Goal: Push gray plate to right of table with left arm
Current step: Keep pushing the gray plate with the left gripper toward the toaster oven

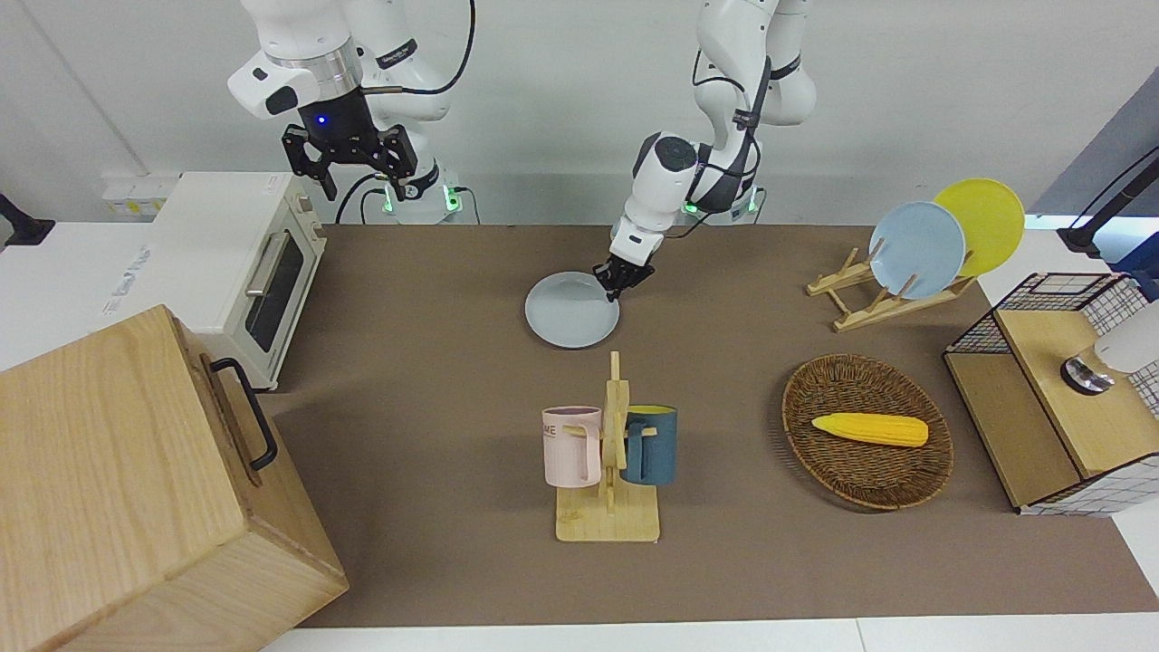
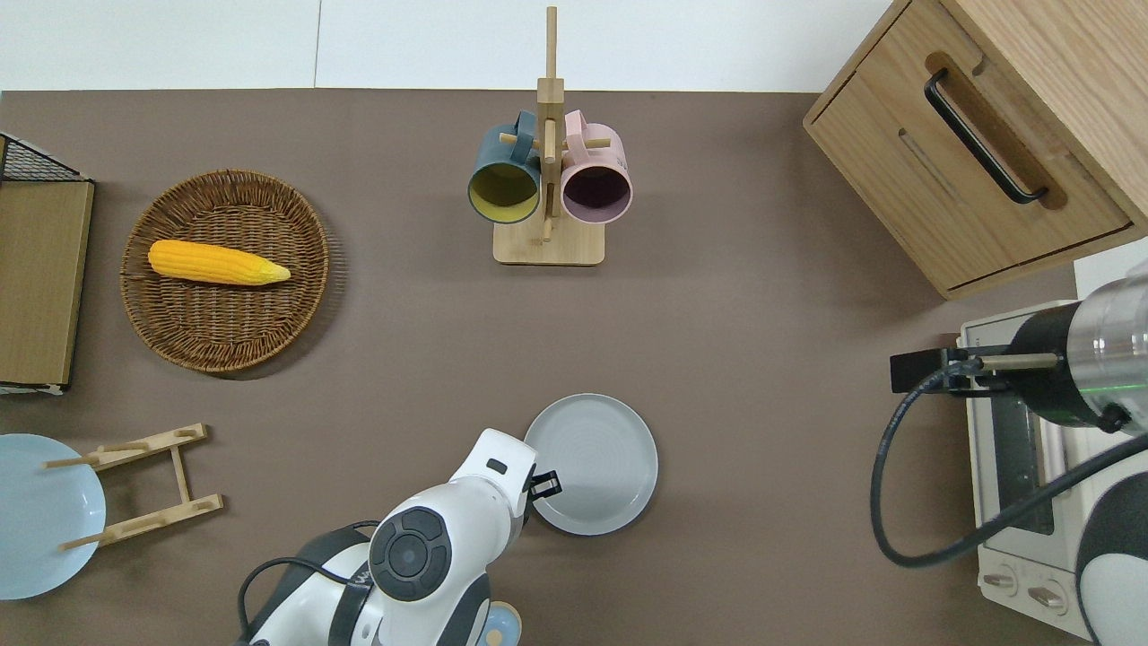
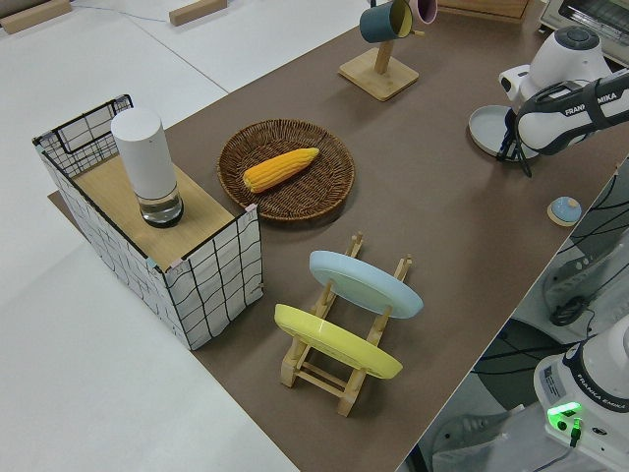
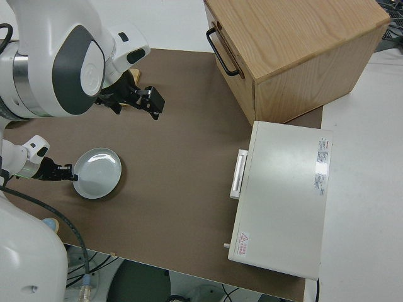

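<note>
The left gripper (image 1: 619,288) is down at the rim of the gray plate (image 1: 570,311), on the edge toward the left arm's end, its fingers shut; the plate lies flat on the table (image 1: 435,380); farther out stands the mug rack (image 1: 609,471); the right arm is parked.

Two white robot arms with black cables, small black grippers, one silver collar, blue light.

Bright, even indoor light; soft shadows, sharp focus throughout.
</note>
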Robot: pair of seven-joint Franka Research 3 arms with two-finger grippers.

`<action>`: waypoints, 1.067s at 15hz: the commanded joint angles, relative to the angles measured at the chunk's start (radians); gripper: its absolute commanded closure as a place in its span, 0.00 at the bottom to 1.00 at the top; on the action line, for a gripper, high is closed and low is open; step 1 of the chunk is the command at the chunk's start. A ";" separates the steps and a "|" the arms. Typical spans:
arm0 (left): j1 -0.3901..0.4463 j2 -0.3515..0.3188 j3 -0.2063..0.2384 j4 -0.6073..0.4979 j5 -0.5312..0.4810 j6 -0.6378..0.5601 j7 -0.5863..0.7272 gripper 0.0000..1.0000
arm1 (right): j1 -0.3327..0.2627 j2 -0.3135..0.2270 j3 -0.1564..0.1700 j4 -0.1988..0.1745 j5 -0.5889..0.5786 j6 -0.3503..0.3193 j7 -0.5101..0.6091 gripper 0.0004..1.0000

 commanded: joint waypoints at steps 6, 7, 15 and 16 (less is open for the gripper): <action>-0.143 0.108 0.062 0.086 -0.017 0.038 -0.024 1.00 | -0.025 -0.027 0.015 -0.027 0.022 0.000 0.010 0.00; -0.152 0.114 0.063 0.095 -0.016 0.039 -0.041 1.00 | -0.025 -0.027 0.015 -0.027 0.022 0.000 0.010 0.00; -0.252 0.168 0.154 0.169 -0.016 0.052 -0.100 1.00 | -0.025 -0.027 0.015 -0.027 0.022 0.000 0.010 0.00; -0.253 0.179 0.154 0.182 -0.016 0.052 -0.116 1.00 | -0.025 -0.027 0.015 -0.027 0.022 0.000 0.010 0.00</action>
